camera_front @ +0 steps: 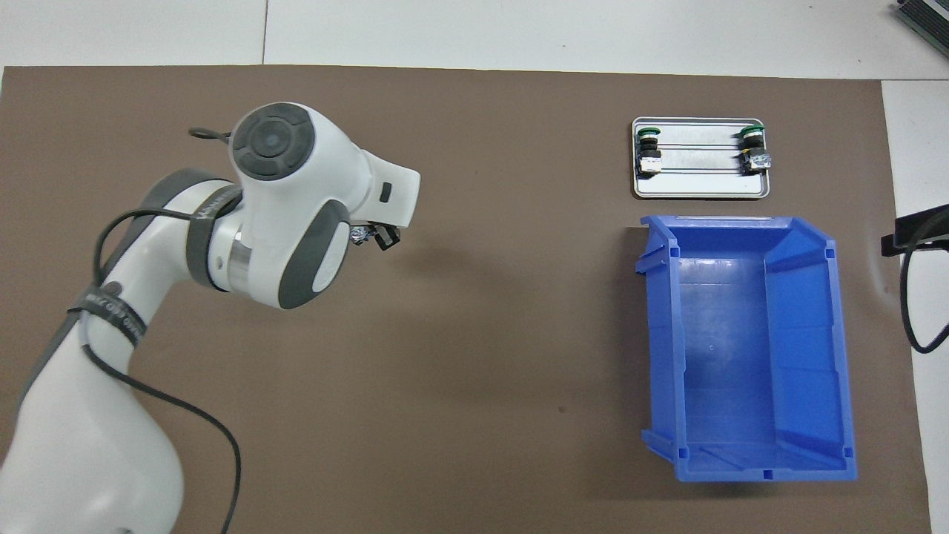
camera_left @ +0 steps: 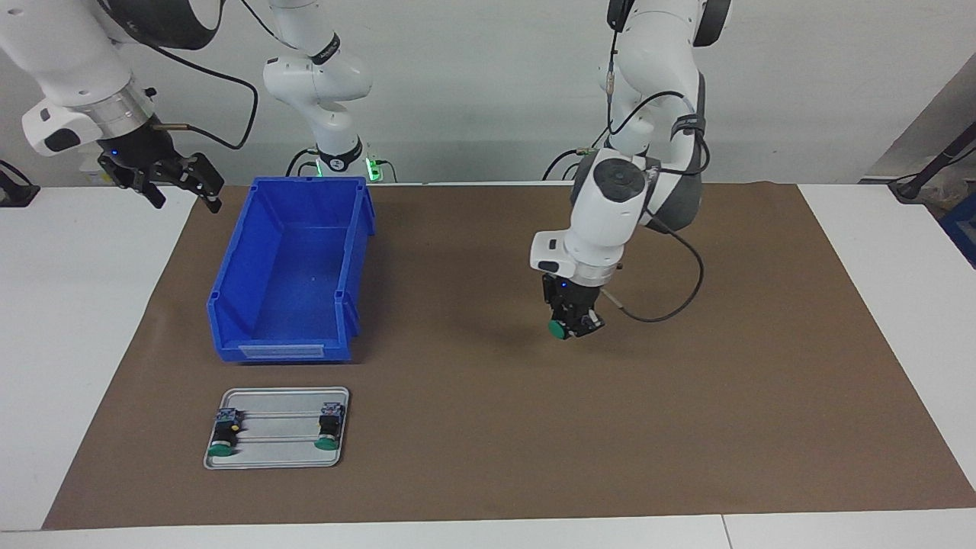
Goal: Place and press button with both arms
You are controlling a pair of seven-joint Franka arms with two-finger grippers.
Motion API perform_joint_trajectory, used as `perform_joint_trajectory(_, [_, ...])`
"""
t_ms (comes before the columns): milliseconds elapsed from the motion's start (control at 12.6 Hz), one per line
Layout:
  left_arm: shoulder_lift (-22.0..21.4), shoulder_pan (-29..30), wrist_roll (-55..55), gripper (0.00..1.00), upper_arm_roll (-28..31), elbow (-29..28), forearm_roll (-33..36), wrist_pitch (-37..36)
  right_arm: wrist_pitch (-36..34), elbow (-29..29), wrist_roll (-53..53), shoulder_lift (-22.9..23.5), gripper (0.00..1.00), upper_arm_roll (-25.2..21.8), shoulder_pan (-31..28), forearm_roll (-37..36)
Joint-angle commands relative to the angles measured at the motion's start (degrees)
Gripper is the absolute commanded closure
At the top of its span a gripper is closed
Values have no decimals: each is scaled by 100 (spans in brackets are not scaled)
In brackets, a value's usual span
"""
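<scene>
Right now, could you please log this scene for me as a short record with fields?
left end effector: over the brown mat, shut on the button
right end effector: open, waiting above the table edge beside the blue bin
metal tray: two more buttons, farther from the robots than the bin
bin contents: nothing visible

white arms [camera_left: 610, 206] with dark grey joint covers, black cables

From overhead the left arm's wrist hides most of the left pincer [camera_front: 374, 237]; the right pincer [camera_front: 916, 231] is cut off at the edge.
</scene>
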Motion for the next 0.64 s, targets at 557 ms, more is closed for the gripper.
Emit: perform_joint_trajectory(557, [-1100,875,3904,100,-60,-2396,-4756,1947,-89,-45,-52,-68,0,99,0,60])
